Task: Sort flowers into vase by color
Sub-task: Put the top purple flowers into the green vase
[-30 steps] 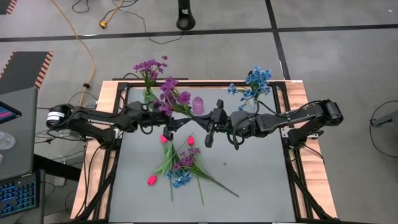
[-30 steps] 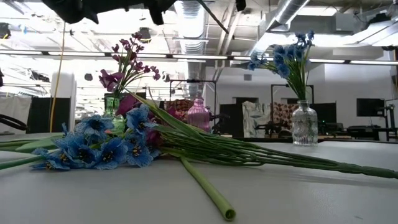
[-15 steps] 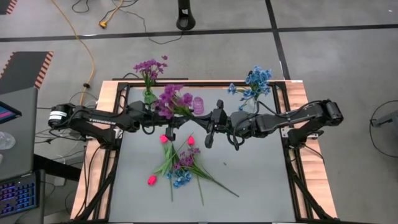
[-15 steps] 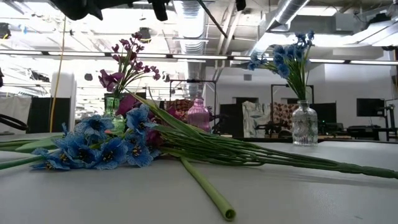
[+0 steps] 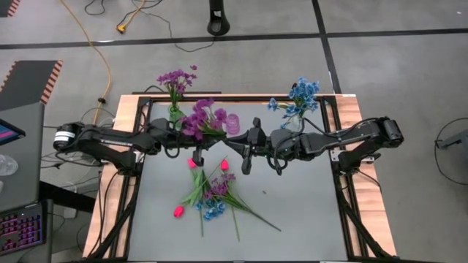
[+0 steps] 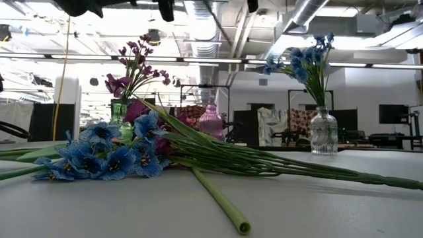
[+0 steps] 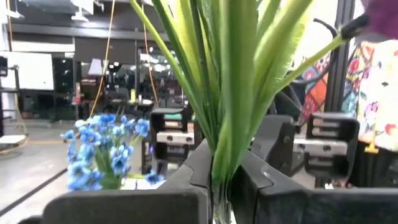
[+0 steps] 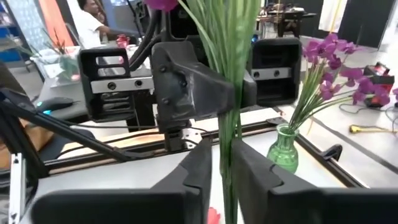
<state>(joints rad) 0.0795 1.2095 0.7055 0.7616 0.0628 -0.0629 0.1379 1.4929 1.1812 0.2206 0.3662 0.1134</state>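
A purple sprig [image 5: 203, 117] on green stems is held above the table's far middle between my two grippers. My left gripper [image 5: 196, 144] comes from the table's left and is shut on its stems. My right gripper [image 5: 244, 149] comes from the right and is opening around the same stems. A pile of blue and purple sprigs and pink-red buds [image 5: 213, 194] lies flat on the table; it also shows in the low view [image 6: 109, 157]. Both grippers are above the low view's top edge. My left gripper pinches the purple sprig's bundle of green stems and leaves [image 7: 222, 167] between its two fingers, coming about level from the table's left, fingers across the stems. The sprig is lifted clear of the table. My right gripper is letting go of the same stems [image 8: 225, 163], still between its two fingers, about level from the table's right and across them, just this side of my left gripper [image 8: 186, 93]. The purple cluster [image 8: 163, 4] stands past both grippers.
Three vases stand along the far edge. A green one with purple flowers [image 5: 175, 111] is on the left, a small pink one [image 5: 232, 123] is in the middle, and a clear one with blue flowers [image 5: 292, 120] is on the right. Long stems [image 6: 277, 165] trail across the table's middle.
Both grippers have stayed at about the same height with the purple sprig. Its cluster has shifted slightly toward the table's left, and the stem that slanted toward my right gripper now shows shorter from above.
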